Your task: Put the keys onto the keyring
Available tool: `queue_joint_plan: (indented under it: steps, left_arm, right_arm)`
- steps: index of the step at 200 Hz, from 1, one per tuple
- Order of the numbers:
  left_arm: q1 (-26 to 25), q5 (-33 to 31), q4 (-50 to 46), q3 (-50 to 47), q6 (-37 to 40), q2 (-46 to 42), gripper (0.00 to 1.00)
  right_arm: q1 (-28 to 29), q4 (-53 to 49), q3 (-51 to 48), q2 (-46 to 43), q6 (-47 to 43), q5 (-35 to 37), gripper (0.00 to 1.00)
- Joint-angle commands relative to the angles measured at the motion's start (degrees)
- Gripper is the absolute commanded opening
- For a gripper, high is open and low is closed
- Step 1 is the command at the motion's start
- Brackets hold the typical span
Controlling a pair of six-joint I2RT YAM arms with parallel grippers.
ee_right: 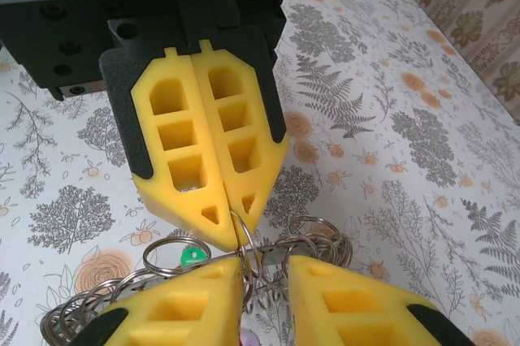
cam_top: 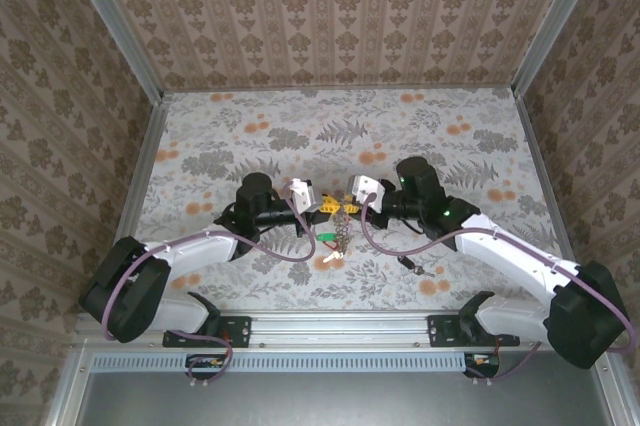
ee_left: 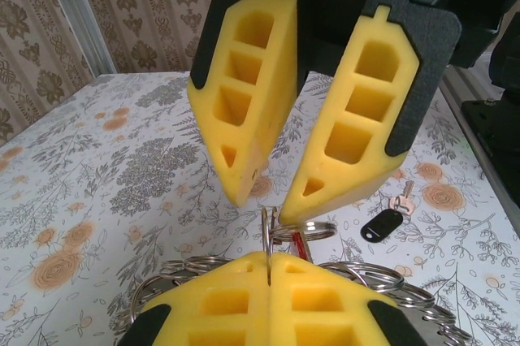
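My left gripper is shut on a small upright split ring, seen again between its yellow fingertips in the right wrist view. That ring belongs to the keyring, a bundle of steel loops hanging below both grippers at the table's middle. My right gripper faces it, its fingers apart and straddling the small ring. A red key and a green-headed key hang among the loops. A black-tagged key lies loose on the table.
The floral table is walled on three sides. The black-tagged key lies near the right arm, and a small pale key lies just in front of the keyring. Both arms meet nose to nose at the middle.
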Motion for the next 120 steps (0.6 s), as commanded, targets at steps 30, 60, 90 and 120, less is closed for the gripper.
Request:
queue_joint_plan:
  steps: [30,60,90,120]
  left_arm:
    - [-0.17,3.09,1.43,2.4,-0.98,-0.18,0.0]
    - [-0.13,3.11,1.51,2.3,-0.99,-0.44,0.0]
    - [-0.04,3.18,1.52,2.26,-1.15,-0.57,0.0]
    - [0.0,2.76,-2.69,3.3,0.84,-0.96,0.0]
  right_arm:
    - [-0.29,-0.98,2.15,1.92,-2.21,-2.99,0.18]
    - [-0.78,-1.07,1.89,2.1,-2.3,-3.16,0.12]
    - [-1.09,-2.39,2.05,2.08,-2.39,-3.9,0.03]
    - [-1.22,-3.98,3.07,1.67,-2.51,-5.46,0.0]
